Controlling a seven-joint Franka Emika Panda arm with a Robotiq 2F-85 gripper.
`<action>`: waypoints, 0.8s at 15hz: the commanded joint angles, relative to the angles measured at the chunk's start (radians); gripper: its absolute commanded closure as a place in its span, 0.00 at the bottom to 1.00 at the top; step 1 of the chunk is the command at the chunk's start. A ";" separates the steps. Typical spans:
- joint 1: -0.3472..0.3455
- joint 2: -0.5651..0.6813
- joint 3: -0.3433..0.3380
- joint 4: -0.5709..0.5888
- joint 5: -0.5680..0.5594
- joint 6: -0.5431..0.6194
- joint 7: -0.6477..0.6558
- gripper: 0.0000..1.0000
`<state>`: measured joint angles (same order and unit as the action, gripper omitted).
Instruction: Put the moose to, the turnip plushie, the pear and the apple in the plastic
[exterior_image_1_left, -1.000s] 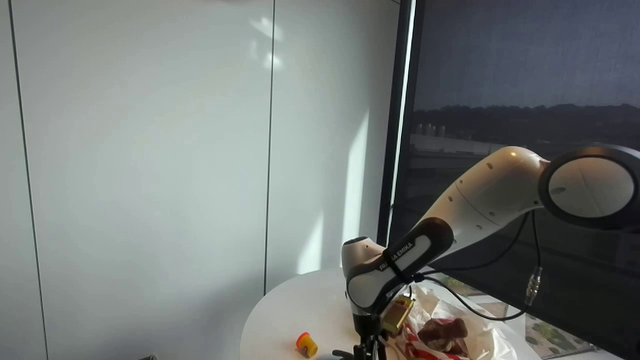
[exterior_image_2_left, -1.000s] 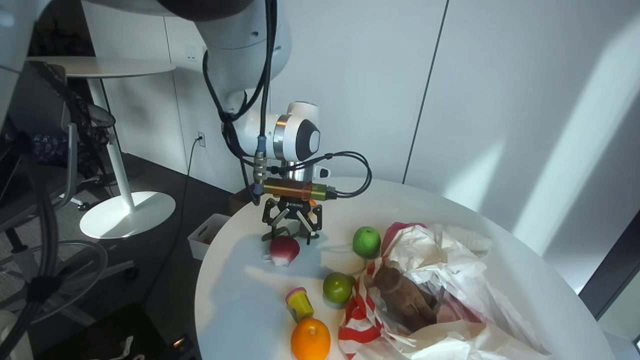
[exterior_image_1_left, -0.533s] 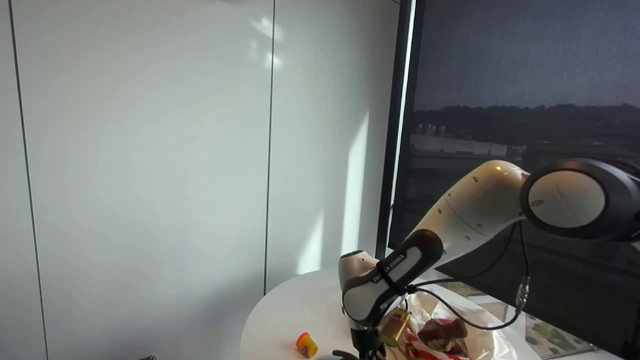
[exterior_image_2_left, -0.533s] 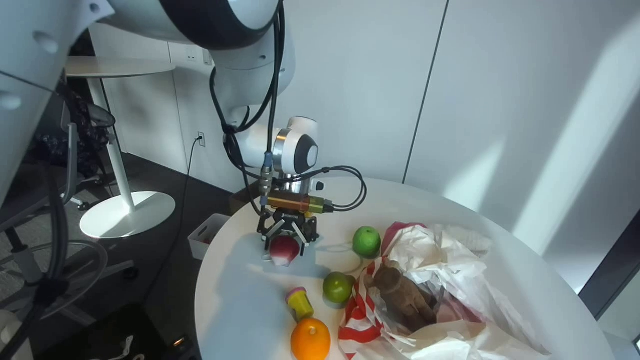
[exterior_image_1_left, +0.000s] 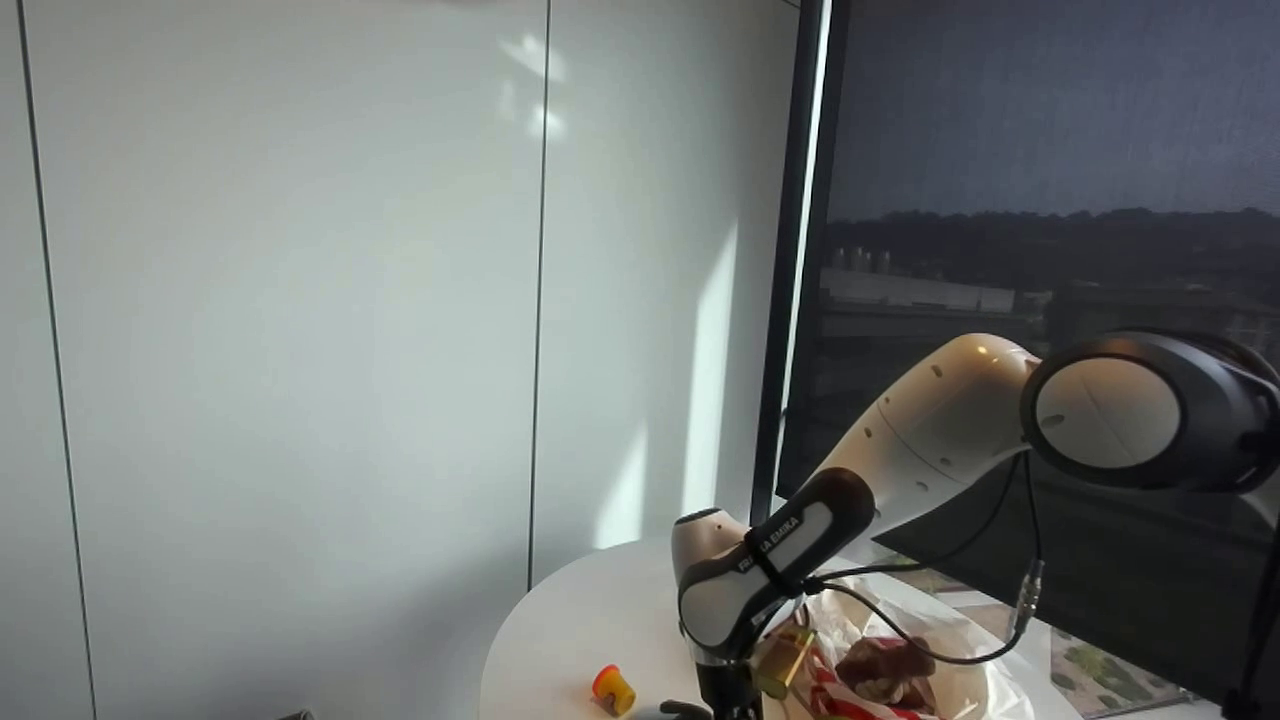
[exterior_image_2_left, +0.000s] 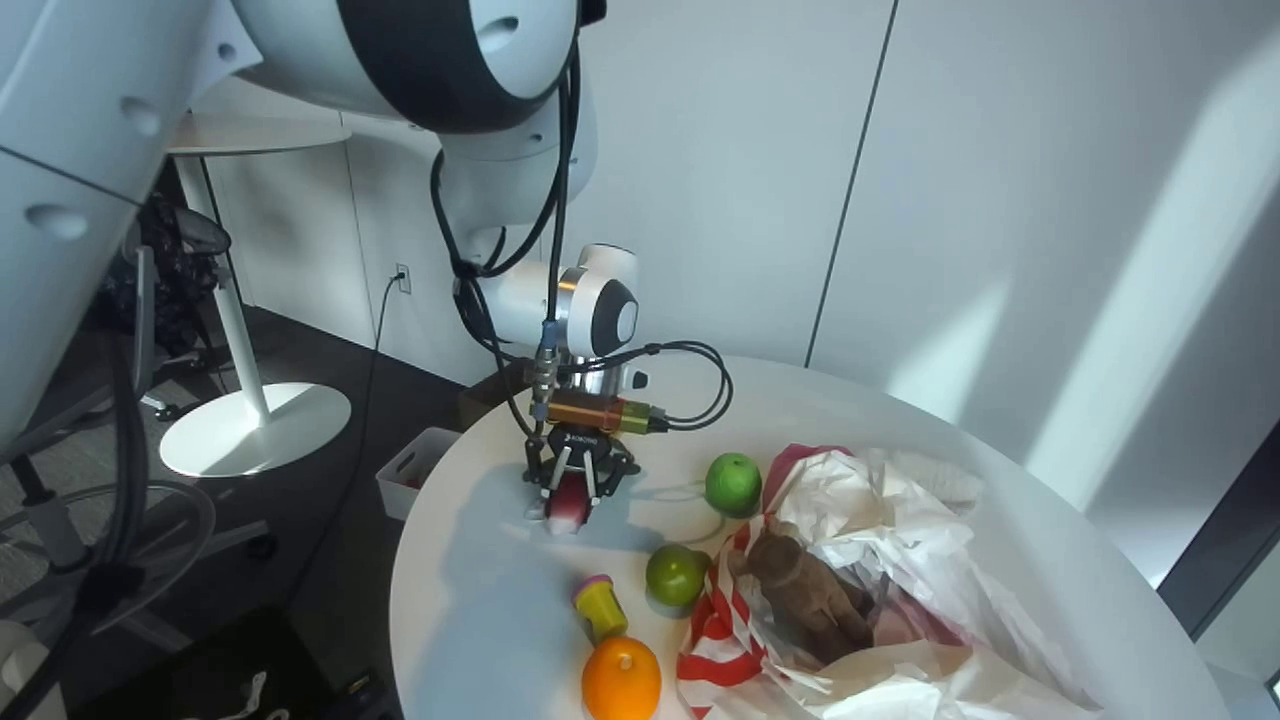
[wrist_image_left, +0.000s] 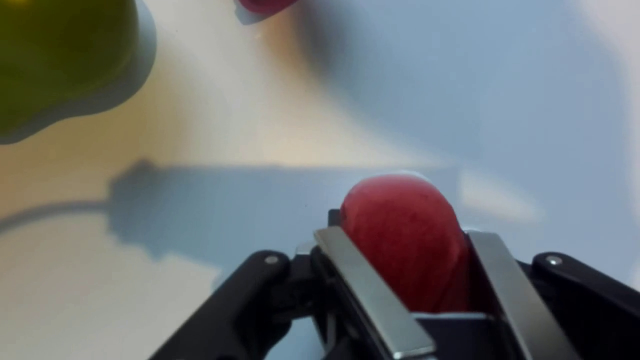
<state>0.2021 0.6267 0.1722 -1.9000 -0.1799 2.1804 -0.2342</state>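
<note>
The turnip plushie (exterior_image_2_left: 567, 514), dark red with a white end, is on the round white table. My gripper (wrist_image_left: 401, 225) has come down over it; in the wrist view both fingers press against its red sides. In an exterior view the fingertips are cut off by the lower edge. The brown moose (exterior_image_2_left: 812, 598) lies inside the plastic (exterior_image_2_left: 1000, 640), a crumpled whitish bag with red stripes; both exterior views show them. Beside the bag's striped side sits the green pear (exterior_image_2_left: 675, 576), also partly seen in the wrist view. Farther back is the green apple (exterior_image_2_left: 733, 486).
An orange (exterior_image_2_left: 621, 682) and a yellow tub with a purple lid (exterior_image_2_left: 600, 608) stand toward the table's front. A yellow tub with a red lid (exterior_image_1_left: 613, 690) shows in an exterior view. The table's rim (exterior_image_2_left: 398, 560) curves past on the turnip's far side from the bag.
The arm has lowered, bringing the gripper down around the turnip plushie. Its jaws, wide apart before, have come together onto the plushie. The other objects have stayed put.
</note>
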 joint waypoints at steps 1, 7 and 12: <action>-0.004 -0.023 0.001 0.003 0.005 -0.010 0.006 0.84; -0.047 -0.230 -0.016 -0.149 0.040 0.144 0.096 0.88; -0.103 -0.446 -0.055 -0.294 0.089 0.241 0.170 0.87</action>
<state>0.1248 0.3384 0.1394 -2.0600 -0.1298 2.3487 -0.1098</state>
